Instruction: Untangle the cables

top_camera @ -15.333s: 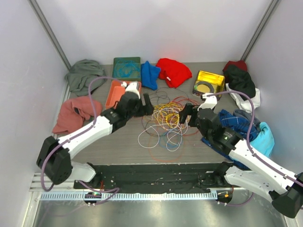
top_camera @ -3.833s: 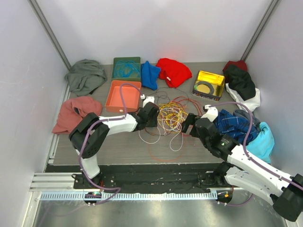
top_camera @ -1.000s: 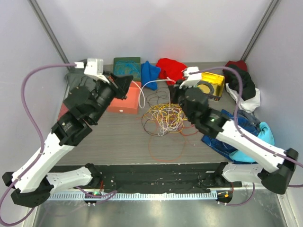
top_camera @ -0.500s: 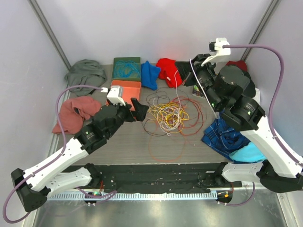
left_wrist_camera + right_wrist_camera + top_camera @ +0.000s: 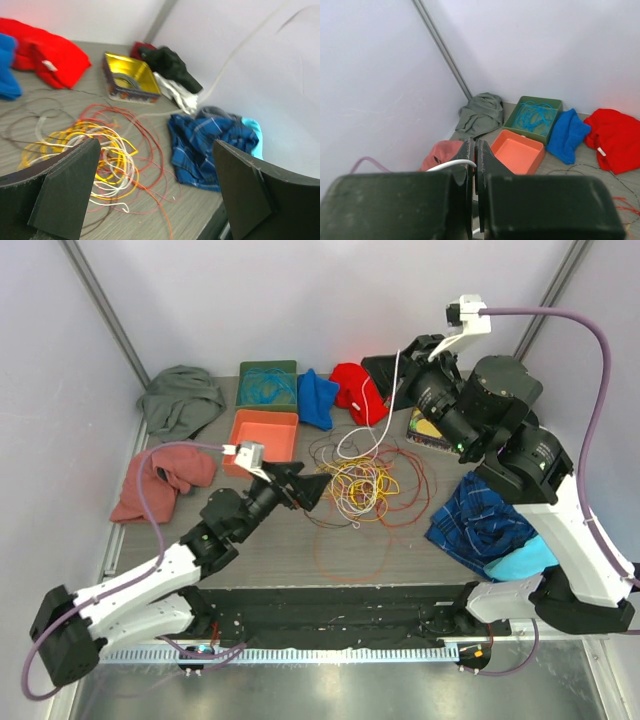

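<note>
Our right gripper [image 5: 475,150], high at 1 o'clock of the heaped cables [image 5: 365,480], pinches the white cable [image 5: 385,410]; our left gripper [image 5: 305,488] gapes empty at their 9 o'clock. We should pin the heap there and draw the white one out slowly, easing off at snags.

We see thin, smooth plastic-coated cables [image 5: 360,480] on a matt, wood-grained tabletop [image 5: 280,555], a shiny gold metal tin [image 5: 137,95], soft red cloth [image 5: 50,55].
</note>
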Tool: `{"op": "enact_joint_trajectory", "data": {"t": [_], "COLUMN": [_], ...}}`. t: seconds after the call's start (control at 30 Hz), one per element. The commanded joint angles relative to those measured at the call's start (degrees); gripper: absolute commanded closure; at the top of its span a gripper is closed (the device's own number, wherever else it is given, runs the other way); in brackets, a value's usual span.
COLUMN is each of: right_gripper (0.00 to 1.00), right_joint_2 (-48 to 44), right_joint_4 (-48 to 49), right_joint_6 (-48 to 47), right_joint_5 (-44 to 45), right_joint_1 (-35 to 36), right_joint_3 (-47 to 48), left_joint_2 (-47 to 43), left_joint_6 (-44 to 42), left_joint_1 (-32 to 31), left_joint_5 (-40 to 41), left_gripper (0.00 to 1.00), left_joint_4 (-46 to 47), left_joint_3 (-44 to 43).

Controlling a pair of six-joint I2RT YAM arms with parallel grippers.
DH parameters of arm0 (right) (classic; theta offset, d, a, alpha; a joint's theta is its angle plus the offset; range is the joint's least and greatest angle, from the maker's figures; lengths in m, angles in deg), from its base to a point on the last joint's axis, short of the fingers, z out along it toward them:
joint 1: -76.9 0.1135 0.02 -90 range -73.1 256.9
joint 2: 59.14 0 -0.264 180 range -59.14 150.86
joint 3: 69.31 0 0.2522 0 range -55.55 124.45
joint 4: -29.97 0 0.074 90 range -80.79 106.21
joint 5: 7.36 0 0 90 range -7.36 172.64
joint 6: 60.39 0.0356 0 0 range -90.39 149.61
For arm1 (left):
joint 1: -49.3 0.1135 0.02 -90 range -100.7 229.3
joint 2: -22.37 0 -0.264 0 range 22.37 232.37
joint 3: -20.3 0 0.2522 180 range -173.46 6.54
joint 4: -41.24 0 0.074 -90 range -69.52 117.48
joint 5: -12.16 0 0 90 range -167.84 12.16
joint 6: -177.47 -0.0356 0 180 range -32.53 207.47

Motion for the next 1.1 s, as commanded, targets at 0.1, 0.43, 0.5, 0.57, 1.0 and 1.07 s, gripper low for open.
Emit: {"op": "enact_joint_trajectory", "data": {"t": [0.1,0.43,0.5,0.57,1.0,1.07], "right_gripper": [0.99,0.99,0.99,0.99,0.90,0.77], "right_joint_2": [1.39,-0.28,-0.54,-0.98,-6.24,-9.58], "right_joint_4": [-2.08,-2.61,-2.79,-2.79,-3.32,-2.09], "right_joint_6": [4.71,9.37,10.16,10.69,9.91,9.29], "right_joint_5": [-5.53,-8.26,-9.05,-9.49,-4.85,-3.87], "right_joint_1": [0.27,0.27,0.19,0.27,0.27,0.27], "right_joint_3": [6.88,6.35,6.35,6.35,1.71,-3.56], "left_joint_2": [12.57,27.59,29.80,32.34,34.76,31.76], "left_joint_6": [-4.29,-7.20,-7.37,-7.81,-8.51,-9.48], "left_joint_1": [-3.01,-3.72,-3.63,-3.72,-3.36,-2.32], "left_joint_5": [-8.01,-7.65,-7.92,-7.92,-5.04,-5.19], "left_gripper": [0.00,0.00,0.00,0.00,1.00,1.00], "left_joint_4": [24.16,35.85,36.82,37.61,30.10,25.33], "left_joint_3": [-1.21,-6.13,-8.32,-9.65,-15.37,-16.41]}}
